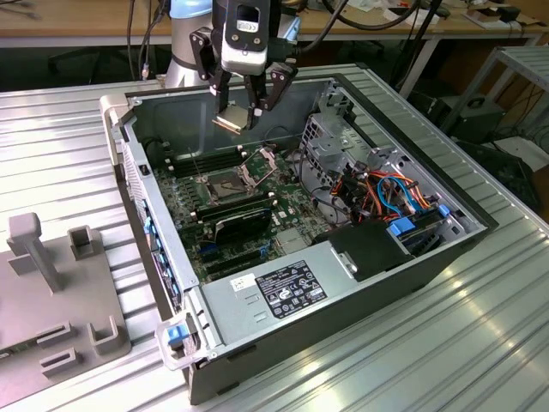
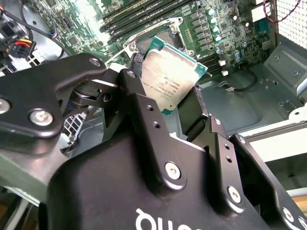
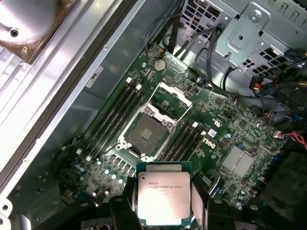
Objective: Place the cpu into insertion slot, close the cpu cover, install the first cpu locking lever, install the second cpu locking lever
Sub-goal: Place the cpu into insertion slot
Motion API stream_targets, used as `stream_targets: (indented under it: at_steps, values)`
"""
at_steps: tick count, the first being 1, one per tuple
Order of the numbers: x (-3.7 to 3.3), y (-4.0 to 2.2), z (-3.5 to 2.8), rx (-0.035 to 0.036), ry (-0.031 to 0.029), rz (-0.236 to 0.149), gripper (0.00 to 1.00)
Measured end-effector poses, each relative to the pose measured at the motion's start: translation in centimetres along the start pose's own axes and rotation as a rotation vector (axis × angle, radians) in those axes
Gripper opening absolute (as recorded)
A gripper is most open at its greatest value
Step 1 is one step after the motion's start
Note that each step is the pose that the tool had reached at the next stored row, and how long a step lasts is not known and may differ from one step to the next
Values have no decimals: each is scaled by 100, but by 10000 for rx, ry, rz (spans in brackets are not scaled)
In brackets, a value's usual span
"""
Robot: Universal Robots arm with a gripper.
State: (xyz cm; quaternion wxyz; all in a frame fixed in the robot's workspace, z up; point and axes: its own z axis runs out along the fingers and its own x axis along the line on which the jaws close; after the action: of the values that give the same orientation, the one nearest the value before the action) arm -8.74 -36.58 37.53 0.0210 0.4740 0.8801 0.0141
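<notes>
1. Your gripper [image 2: 168,98] is closest in the second wrist view: matte black metal links, rounded at the joints and studded with bright screw heads. Its jaws are clamped on the cpu [image 2: 170,76], one finger on each of two opposite edges.
2. The cpu is a thin, flat square. Its top is a brushed silvery-grey lid with faint print, and a narrow green border runs round the rim. In the exterior view its greyish lid side shows [image 1: 233,118]. You hold it in the air, tilted, above the board and apart from the socket.
3. Beneath it lies the insertion slot [image 3: 146,134], a dark square with a brownish contact field and a silvery metal rim. The contact field is uncovered.
4. The cpu cover [image 3: 171,98] stands swung open from its hinge along one edge of the slot. It is a thin silvery frame plate with a square window.
5. Long black memory sticks [image 3: 112,117] run in parallel rows on both sides of the slot, on the green motherboard [image 3: 230,129].
6. Around the board you have the grey sheet-metal computer case [image 1: 480,225], with a perforated drive cage [image 3: 249,38] and a tangle of orange, blue and red cables [image 1: 386,193].
7. The case rests on a ribbed aluminium table [image 1: 429,343]. A blocky grey fixture [image 1: 60,292] sits at the exterior view's left.
</notes>
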Motion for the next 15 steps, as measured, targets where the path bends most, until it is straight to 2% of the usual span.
stream_targets:
  at_steps: [6, 9, 15]
  values:
    - [0, 0, 4, 17, -31, 708, 55]
    - [0, 0, 5, 20, -37, 840, 55]
    - [0, 0, 5, 21, -38, 866, 55]
